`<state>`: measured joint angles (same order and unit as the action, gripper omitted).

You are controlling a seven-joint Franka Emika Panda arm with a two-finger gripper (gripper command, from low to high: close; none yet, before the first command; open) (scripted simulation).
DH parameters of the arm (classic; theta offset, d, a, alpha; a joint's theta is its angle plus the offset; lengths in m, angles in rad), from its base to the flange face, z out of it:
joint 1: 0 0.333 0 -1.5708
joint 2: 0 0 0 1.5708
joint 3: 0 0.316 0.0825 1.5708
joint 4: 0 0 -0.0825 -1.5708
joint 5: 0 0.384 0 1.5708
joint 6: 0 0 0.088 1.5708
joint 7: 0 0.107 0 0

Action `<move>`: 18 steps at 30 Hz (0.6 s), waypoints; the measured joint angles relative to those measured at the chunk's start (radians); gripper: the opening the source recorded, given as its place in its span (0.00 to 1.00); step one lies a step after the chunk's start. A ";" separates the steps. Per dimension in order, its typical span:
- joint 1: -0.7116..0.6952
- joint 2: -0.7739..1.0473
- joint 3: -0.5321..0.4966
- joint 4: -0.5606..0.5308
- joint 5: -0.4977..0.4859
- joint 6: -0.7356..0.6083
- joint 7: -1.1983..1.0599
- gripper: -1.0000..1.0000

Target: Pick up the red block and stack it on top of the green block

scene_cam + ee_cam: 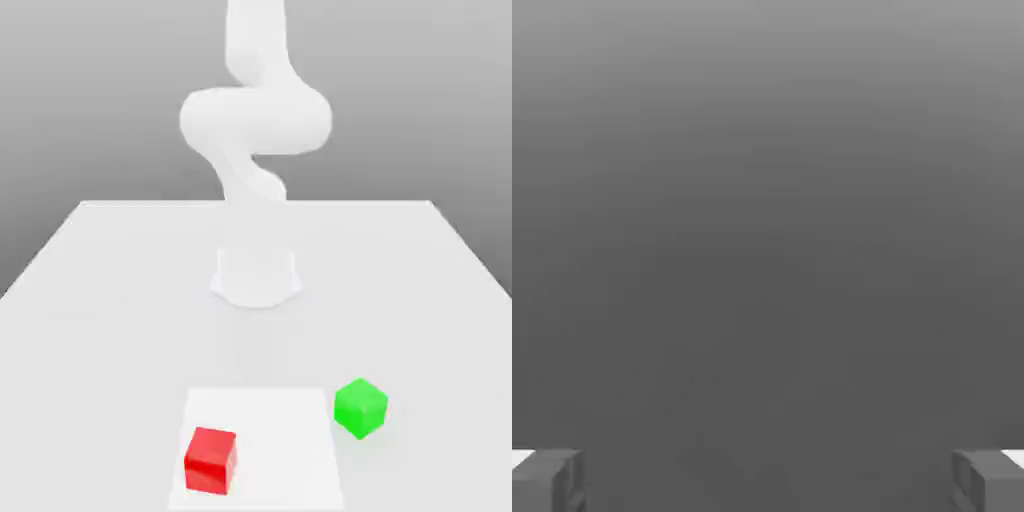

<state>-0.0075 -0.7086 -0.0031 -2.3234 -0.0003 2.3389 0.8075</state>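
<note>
Gripper (pixel 768 480) fingers are standing spread wide at the two lower corners of the hand view, released and grasping nothing, with plain grey floor showing between them. Across the exterior view, the white arm (pixel 255 120) is rising at upper centre, while the small matte red cube (pixel 211 459) is sitting near the bottom edge, left of centre, on a pale square patch of the white table (pixel 100 300). Just right and slightly higher, the matching matte green cube (pixel 360 407) is resting apart from it. Judging by this, reaching the red cube is calling for travel toward the lower frame and downward.
</note>
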 joint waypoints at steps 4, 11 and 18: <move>-0.012 0.151 -0.006 -0.039 -0.001 0.064 0.013 0.50; -0.030 0.405 -0.018 -0.104 0.000 0.173 0.032 0.50; -0.049 0.659 -0.032 -0.169 0.006 0.280 0.049 0.50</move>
<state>-0.0568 -0.0498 -0.0351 -2.4922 0.0054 2.6192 0.8564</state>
